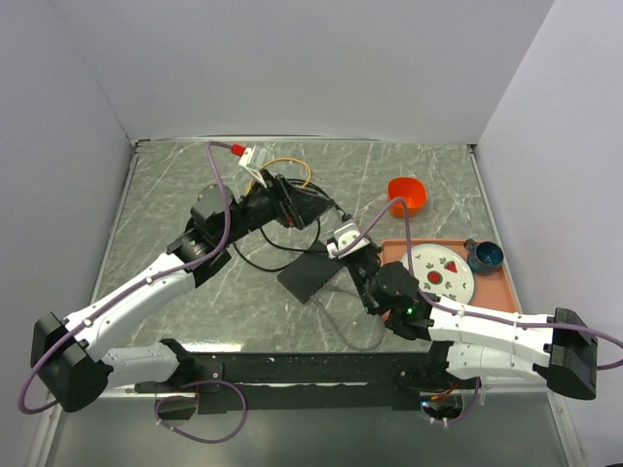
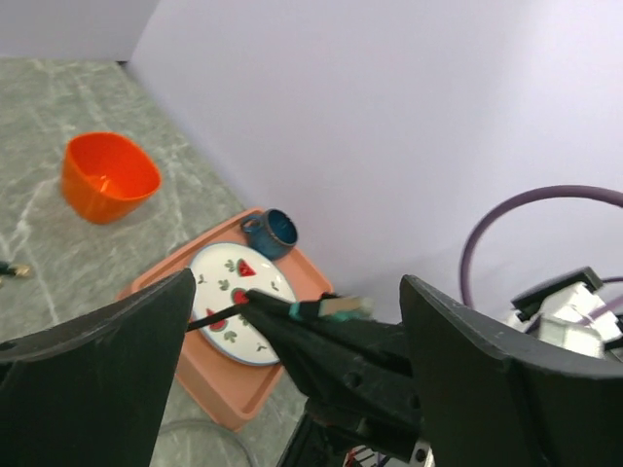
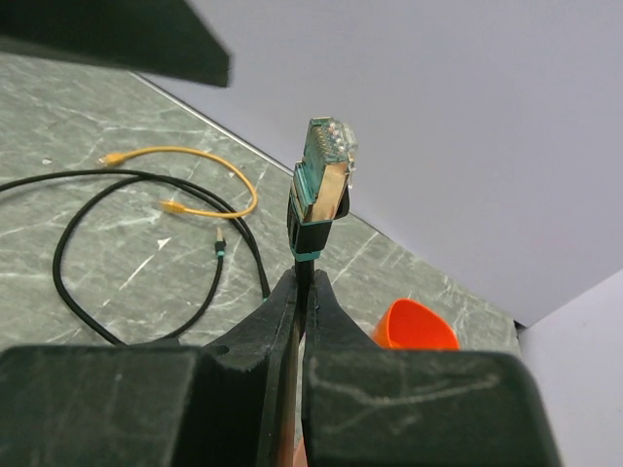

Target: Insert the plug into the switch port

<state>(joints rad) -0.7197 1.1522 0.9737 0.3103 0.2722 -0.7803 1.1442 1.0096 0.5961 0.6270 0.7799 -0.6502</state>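
The switch (image 1: 313, 274) is a flat black box lying on the table between the two arms. My right gripper (image 3: 304, 282) is shut on a black cable just below the plug (image 3: 326, 180), which has a teal collar and a clear tip and points upward. In the left wrist view the plug (image 2: 346, 307) and the right gripper's fingers show between my left gripper's wide-open, empty fingers (image 2: 107, 360). In the top view my left gripper (image 1: 313, 209) hovers behind the switch, and my right gripper (image 1: 350, 261) is just right of it.
An orange bowl (image 1: 407, 195) sits at the back right. An orange tray (image 1: 498, 287) at the right holds a patterned plate (image 1: 428, 261) and a blue cup (image 1: 484, 255). A black cable (image 3: 97, 195) and a yellow cable (image 3: 195, 156) lie on the table behind the switch.
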